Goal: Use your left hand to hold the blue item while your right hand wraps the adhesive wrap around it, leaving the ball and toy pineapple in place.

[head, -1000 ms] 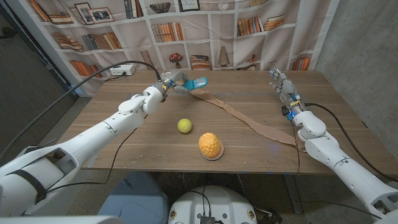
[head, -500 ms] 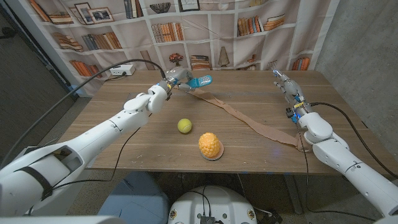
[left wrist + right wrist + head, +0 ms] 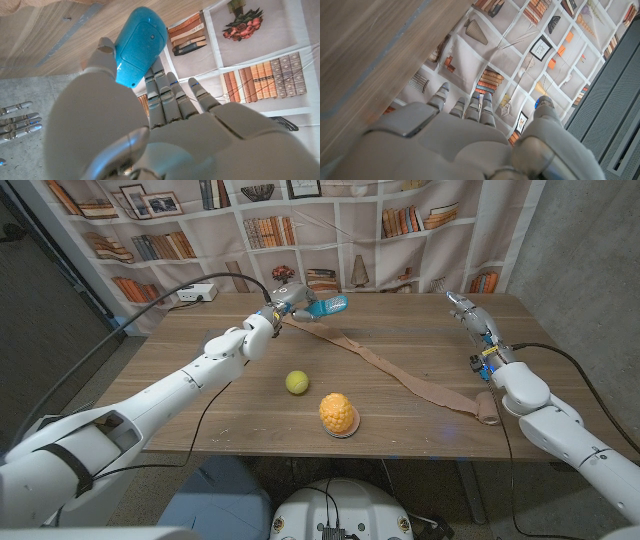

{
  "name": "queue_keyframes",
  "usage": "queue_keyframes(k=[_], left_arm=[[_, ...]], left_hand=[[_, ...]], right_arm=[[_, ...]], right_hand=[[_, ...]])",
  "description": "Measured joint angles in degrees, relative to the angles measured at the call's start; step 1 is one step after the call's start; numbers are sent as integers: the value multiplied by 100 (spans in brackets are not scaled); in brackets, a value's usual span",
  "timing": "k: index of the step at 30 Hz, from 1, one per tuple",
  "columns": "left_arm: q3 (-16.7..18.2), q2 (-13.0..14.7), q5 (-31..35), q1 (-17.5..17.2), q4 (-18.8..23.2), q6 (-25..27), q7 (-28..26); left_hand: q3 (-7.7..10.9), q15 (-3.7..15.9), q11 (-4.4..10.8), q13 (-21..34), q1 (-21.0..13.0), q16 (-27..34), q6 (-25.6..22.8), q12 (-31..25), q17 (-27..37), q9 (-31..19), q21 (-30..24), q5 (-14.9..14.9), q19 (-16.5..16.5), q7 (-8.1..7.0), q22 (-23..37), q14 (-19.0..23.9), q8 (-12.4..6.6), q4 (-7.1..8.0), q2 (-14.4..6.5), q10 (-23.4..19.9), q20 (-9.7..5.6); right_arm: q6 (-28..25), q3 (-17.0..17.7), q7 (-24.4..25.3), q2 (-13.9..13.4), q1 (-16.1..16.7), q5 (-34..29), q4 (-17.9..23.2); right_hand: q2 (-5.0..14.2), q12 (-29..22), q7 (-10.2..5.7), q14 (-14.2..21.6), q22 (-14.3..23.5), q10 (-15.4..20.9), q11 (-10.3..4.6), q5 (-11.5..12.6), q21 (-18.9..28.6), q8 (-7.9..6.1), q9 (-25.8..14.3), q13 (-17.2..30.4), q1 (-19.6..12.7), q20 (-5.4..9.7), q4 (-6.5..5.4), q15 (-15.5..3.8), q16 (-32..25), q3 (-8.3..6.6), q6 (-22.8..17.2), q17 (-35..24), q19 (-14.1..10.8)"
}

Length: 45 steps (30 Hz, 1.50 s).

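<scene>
My left hand (image 3: pixel 283 300) holds the blue item (image 3: pixel 325 307) raised above the far middle of the table; in the left wrist view the blue item (image 3: pixel 138 43) sits between the thumb and the fingers (image 3: pixel 165 95). A tan strip of adhesive wrap (image 3: pixel 400 375) lies across the table from below the blue item to a bunched end (image 3: pixel 486 409) at the right. My right hand (image 3: pixel 473 320) stands at the far right with fingers straight and nothing in it; the right wrist view shows those fingers (image 3: pixel 470 107) apart. The yellow ball (image 3: pixel 296 382) and the toy pineapple (image 3: pixel 339 414) lie near the middle.
A white box (image 3: pixel 198 293) with a cable sits at the table's far left corner. A bookshelf-print backdrop (image 3: pixel 330 230) hangs behind the table. The table's right edge (image 3: pixel 565 370) runs close to my right arm.
My left hand has carried the blue item a little farther back and higher. My right hand has shifted rightward and slightly toward the near side.
</scene>
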<state>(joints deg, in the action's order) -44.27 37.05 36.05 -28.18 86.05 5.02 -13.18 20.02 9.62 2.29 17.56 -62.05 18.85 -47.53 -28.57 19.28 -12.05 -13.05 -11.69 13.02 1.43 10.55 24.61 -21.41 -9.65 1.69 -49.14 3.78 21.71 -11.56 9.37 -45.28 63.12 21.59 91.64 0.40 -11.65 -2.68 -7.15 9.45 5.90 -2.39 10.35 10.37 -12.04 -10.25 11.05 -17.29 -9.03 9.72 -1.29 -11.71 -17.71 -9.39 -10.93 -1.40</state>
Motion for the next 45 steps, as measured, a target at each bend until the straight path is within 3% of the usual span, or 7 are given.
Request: queue_keyframes(k=[11, 14, 18, 21, 30, 45], left_arm=[[0, -17, -110, -1, -12, -3, -62], [5, -37, -136, -97, 56, 12, -35], [29, -9, -190, -151, 111, 24, -2], [41, -3, -236, -166, 128, 28, 18], [142, 64, -311, -301, 282, 79, 25], [267, 90, -533, -517, 431, 256, -139]], left_hand=[[-22, -44, 41, 0, 8, 23, -1, -42, 60, -6, 0, 0, -25, -1, 0, 82, -4, 26, -8, 40, 25], [-22, -72, 41, 0, 9, 23, -1, -42, 87, -7, 0, 0, 17, -2, 0, 111, -4, 26, -9, 40, 196], [-23, -112, 73, 0, 13, 23, -2, -43, 134, -8, -116, 0, 328, -3, 19, 151, -4, 26, -13, 71, 517], [-23, -143, 73, 0, 13, 23, -2, -43, 134, -9, -116, 1, 399, -4, 27, 182, -4, 26, -13, 70, 588], [-23, -109, 81, 0, 13, 23, -27, -43, 133, -12, -138, 16, 443, 11, 27, 215, -4, 26, -13, 62, 631], [-38, -133, 81, 0, 12, -22, -27, -43, 160, -15, -129, 45, 384, 11, 26, 254, -4, 27, -12, 61, 427]], right_arm=[[-28, 270, 19, -179, 319, -7, 349], [-99, 323, 76, -203, 387, -82, 422], [-136, 401, 105, -250, 493, -149, 539], [-159, 466, 121, -296, 584, -176, 640], [-462, 677, 184, -482, 874, -397, 963], [-721, 1096, 141, -718, 1446, -531, 1417]], right_hand=[[7, 0, 1, 0, 0, -22, 21, 0, 0, 0, -30, 0, -83, -31, 24, 0, 0, -24, 0, 0, 32], [4, 0, 1, 45, 0, -22, 21, 0, 0, 0, -30, 0, -182, -31, 37, -45, -4, -39, -1, -1, 32], [-30, 0, 1, 218, 0, -22, 21, 0, 24, 39, -30, 0, -271, 21, 30, -74, -66, -65, -1, -11, -29], [-29, 0, 1, 217, 0, -22, 21, 0, 24, 40, -29, 0, -317, 34, 15, -74, -67, -80, -1, -15, -74], [-52, 22, 2, 217, 0, -22, 21, 0, 24, 39, -29, 0, -339, 44, 15, -74, -67, -80, -1, -15, -83], [-65, 1, -7, 235, 0, 34, 20, 0, 45, 58, -28, 0, -462, 67, -9, -67, -67, -104, -61, -14, -149]])
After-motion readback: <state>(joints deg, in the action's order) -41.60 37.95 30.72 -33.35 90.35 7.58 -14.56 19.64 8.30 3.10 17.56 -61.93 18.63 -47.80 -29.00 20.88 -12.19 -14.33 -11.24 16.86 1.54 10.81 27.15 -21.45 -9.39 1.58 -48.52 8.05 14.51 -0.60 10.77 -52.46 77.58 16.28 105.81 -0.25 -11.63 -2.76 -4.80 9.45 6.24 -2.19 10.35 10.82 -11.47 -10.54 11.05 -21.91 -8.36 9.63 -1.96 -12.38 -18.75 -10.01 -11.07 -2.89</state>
